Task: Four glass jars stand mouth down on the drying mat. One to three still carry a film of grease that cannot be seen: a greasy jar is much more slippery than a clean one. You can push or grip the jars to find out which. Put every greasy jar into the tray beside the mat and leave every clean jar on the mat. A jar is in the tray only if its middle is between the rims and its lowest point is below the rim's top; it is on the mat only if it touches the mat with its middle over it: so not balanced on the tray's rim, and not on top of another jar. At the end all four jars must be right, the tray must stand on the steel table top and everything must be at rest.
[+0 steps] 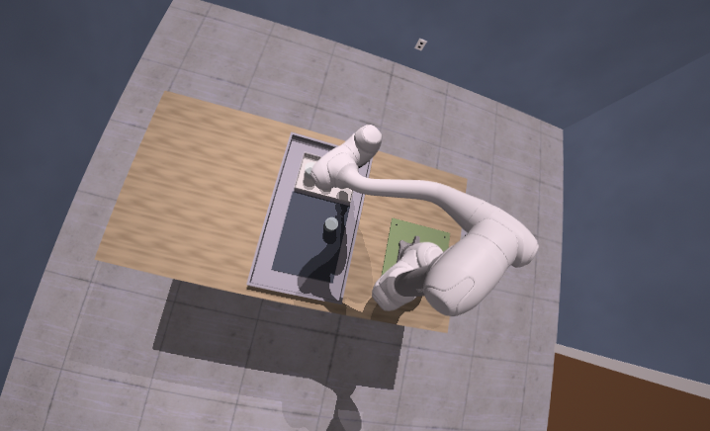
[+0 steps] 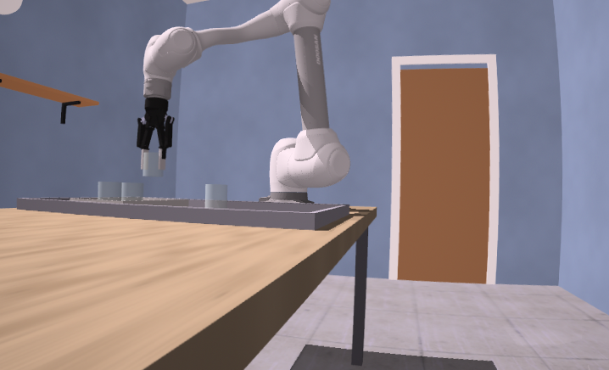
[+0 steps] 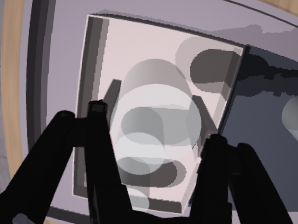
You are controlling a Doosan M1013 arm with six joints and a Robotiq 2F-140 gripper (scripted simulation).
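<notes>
My gripper (image 2: pixel 152 158) is shut on a glass jar (image 2: pixel 152 166) and holds it in the air, well above the pale tray (image 1: pixel 312 184). In the wrist view the held jar (image 3: pixel 156 99) sits between the black fingers, over the tray's floor (image 3: pixel 133 50). Two more jars (image 2: pixel 108 189) (image 2: pixel 132 190) stand side by side below the gripper, at the tray's end of the slab; the arm hides most of them in the overhead view. One jar (image 1: pixel 330 223) stands alone on the dark drying mat (image 1: pixel 310 240); it also shows in the side view (image 2: pixel 215 195).
The tray and mat lie on a grey steel slab with a raised edge (image 1: pixel 268 212) on the wooden table (image 1: pixel 186 176). The arm's base stands on a green plate (image 1: pixel 419 235) at the table's right. A wall shelf (image 2: pixel 30 89) hangs behind.
</notes>
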